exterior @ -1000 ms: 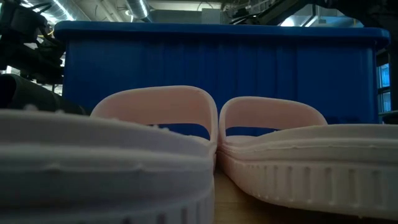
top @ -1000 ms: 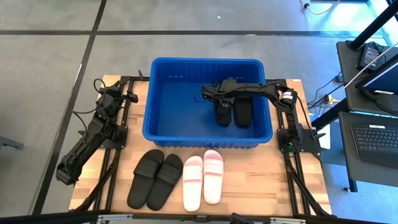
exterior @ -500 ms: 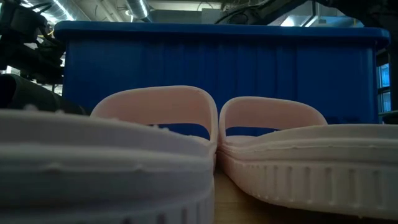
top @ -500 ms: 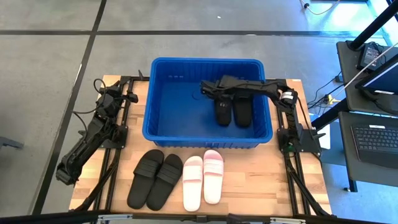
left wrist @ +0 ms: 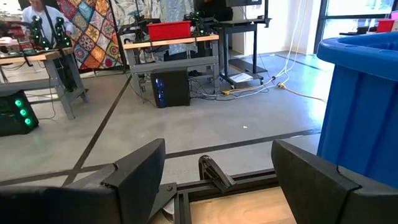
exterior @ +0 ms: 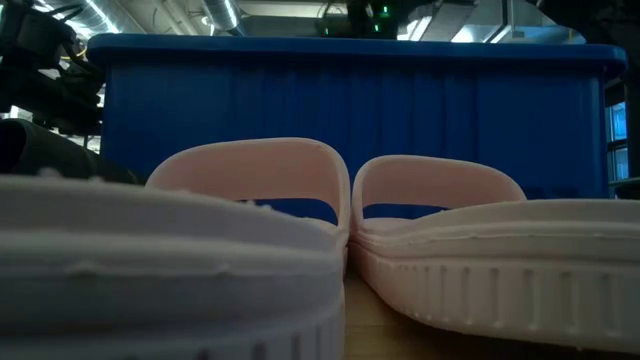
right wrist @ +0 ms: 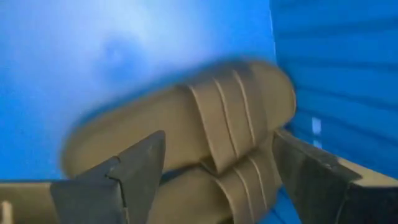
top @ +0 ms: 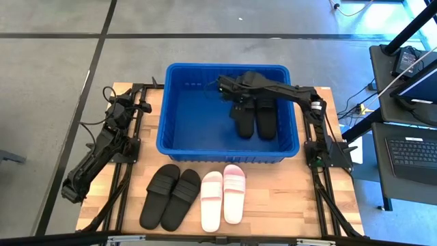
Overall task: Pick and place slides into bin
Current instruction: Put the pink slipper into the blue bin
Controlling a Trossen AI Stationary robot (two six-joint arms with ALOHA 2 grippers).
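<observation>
Below the empty, spread right gripper [top: 224, 87], two black rubber slides [top: 255, 119] lie inside the blue ribbed plastic bin [top: 179, 147]. Placement looks complete; next, retrieve a table pair. Left gripper [left wrist: 217, 171] waits, parted.

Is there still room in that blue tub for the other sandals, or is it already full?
Plenty. In the blue tub, the two black sandals lie together on the right side, under the open right gripper. The tub's left half is bare. Outside, the table's front edge is crowded: a black pair beside a pink pair.
</observation>
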